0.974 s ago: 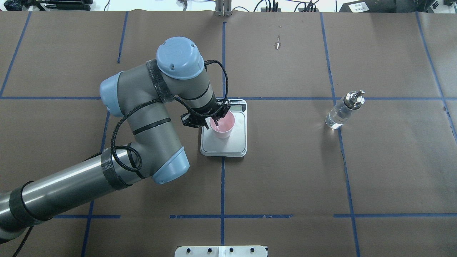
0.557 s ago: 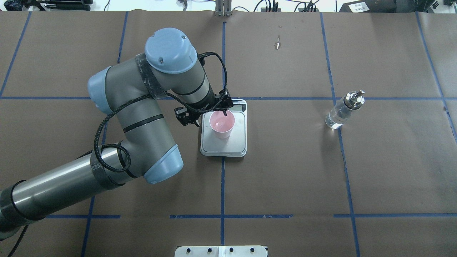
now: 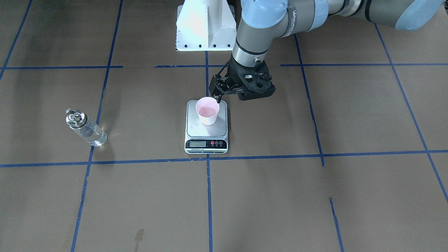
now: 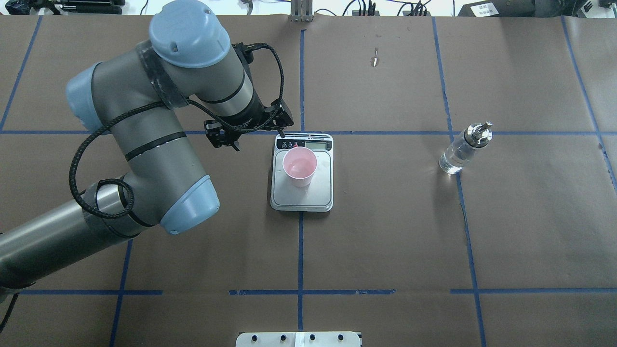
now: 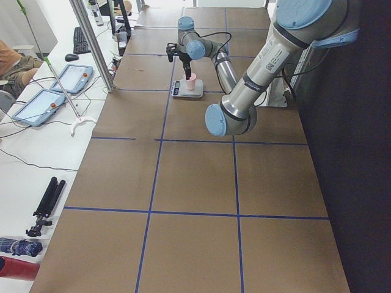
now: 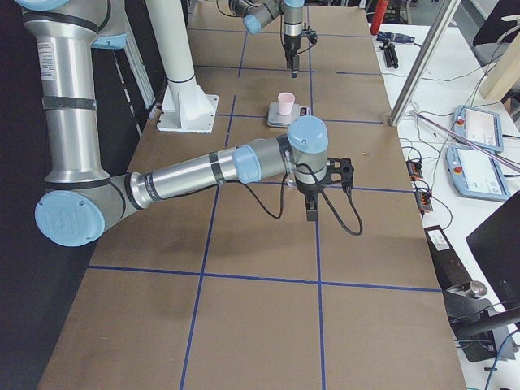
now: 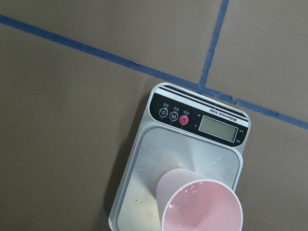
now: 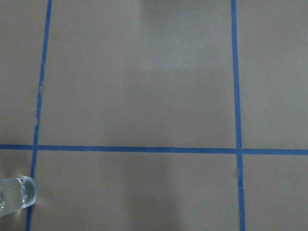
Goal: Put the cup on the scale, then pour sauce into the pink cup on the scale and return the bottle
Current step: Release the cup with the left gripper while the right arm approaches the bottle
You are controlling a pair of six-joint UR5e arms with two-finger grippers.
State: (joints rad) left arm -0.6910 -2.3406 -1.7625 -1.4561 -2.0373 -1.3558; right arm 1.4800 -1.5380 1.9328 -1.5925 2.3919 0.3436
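Observation:
The pink cup stands upright on the steel plate of the scale at the table's middle; both also show in the front view, the cup on the scale, and in the left wrist view, the cup on the scale. My left gripper is open and empty, raised above and to the left of the scale's display end, clear of the cup. The clear bottle with its silver spout stands alone to the right; its base shows in the right wrist view. My right gripper shows only in the exterior right view; it is empty, but I cannot tell whether it is open.
Blue tape lines cross the brown paper table. The white robot base stands at the robot's side of the table. A small wet mark lies on the far part of the table. Tablets and cables lie beyond the far edge.
My left gripper let go of the cup's rim, opened, rose and drew back to the left of the scale. The cup stayed on the scale. The bottle has not moved.

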